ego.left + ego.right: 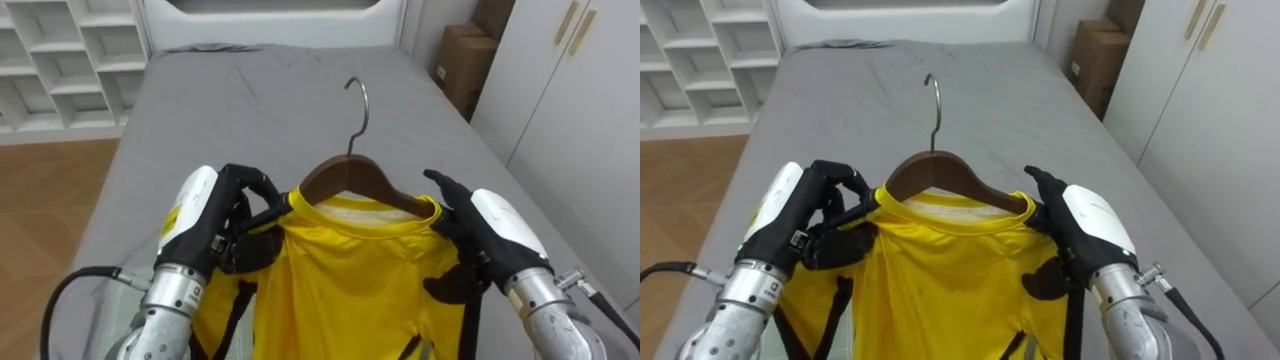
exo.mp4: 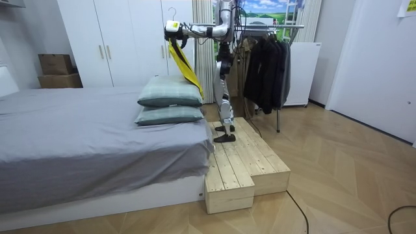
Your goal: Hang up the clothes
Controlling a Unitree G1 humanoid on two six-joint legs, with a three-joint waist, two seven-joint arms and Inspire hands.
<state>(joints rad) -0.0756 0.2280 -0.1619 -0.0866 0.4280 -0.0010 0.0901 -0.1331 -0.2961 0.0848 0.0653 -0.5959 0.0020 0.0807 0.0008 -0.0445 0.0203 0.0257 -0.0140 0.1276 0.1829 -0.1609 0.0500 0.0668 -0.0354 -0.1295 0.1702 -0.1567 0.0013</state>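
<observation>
Yellow shirt (image 1: 340,275) on a wooden hanger (image 1: 352,176), held over the bed (image 1: 250,90) by left hand (image 1: 212,218), with fingers curled round one shoulder; right hand open at the other shoulder.

No legible text, number or sign found. The yellow sticker (image 1: 174,216) on the back of the left hand (image 1: 203,222) carries print too small to read. The yellow notice (image 2: 407,6) at the room view's upper right is likewise illegible.
</observation>
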